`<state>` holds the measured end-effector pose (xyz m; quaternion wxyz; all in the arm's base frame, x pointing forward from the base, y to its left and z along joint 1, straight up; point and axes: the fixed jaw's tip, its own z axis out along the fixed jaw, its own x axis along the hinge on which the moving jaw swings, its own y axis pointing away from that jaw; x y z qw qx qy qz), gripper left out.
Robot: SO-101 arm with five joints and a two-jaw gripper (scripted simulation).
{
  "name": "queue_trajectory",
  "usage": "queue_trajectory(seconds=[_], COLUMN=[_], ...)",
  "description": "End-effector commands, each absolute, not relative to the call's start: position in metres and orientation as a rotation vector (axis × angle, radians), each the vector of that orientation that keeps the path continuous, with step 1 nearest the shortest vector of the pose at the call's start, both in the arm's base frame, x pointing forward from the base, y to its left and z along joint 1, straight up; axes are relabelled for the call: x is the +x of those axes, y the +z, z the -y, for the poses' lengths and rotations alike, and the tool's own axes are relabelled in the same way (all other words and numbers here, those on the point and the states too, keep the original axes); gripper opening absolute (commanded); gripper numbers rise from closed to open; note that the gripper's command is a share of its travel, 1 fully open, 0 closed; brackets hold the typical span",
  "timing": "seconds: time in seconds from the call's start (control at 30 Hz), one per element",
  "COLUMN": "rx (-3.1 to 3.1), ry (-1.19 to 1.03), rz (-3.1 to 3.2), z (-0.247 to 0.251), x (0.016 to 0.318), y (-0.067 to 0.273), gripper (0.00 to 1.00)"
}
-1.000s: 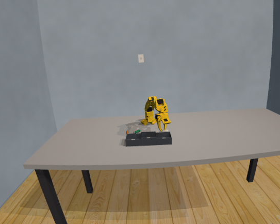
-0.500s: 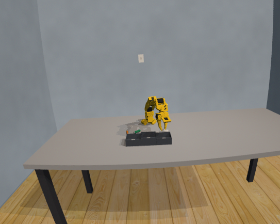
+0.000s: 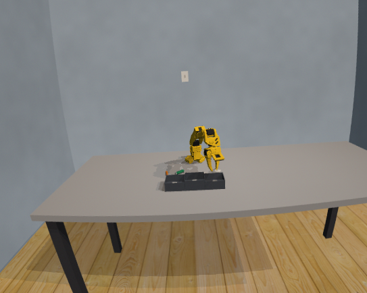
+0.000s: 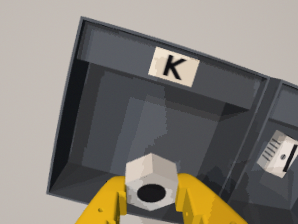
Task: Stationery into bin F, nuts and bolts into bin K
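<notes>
My yellow gripper [image 4: 151,196] [image 3: 215,167] is shut on a pale hex nut [image 4: 150,184] and holds it above the bin marked K [image 4: 105,100], over the bin's near edge. In the exterior view that bin [image 3: 215,182] is the right one of a row of three dark bins. The K bin looks empty inside. The neighbouring bin [image 4: 280,115] [image 3: 194,183] holds a white pencil sharpener. A green object [image 3: 180,172] and a small orange object [image 3: 167,173] lie on the table behind the left bin [image 3: 174,184].
The grey table [image 3: 275,175] carries the arm's base [image 3: 194,156] just behind the bins. The bins stand side by side, touching.
</notes>
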<state>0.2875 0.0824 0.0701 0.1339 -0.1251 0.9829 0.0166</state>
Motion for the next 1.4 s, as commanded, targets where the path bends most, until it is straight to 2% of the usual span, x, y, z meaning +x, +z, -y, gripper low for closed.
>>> queue_trajectory(seconds=[0.0,1.37], rx=[-0.354,-0.354], ry=[0.061,0.061], rz=[-2.799,-2.803], z=[-0.085,-0.086], x=[0.291,0.293], y=[0.079,0.051], gripper=[0.0,0.0])
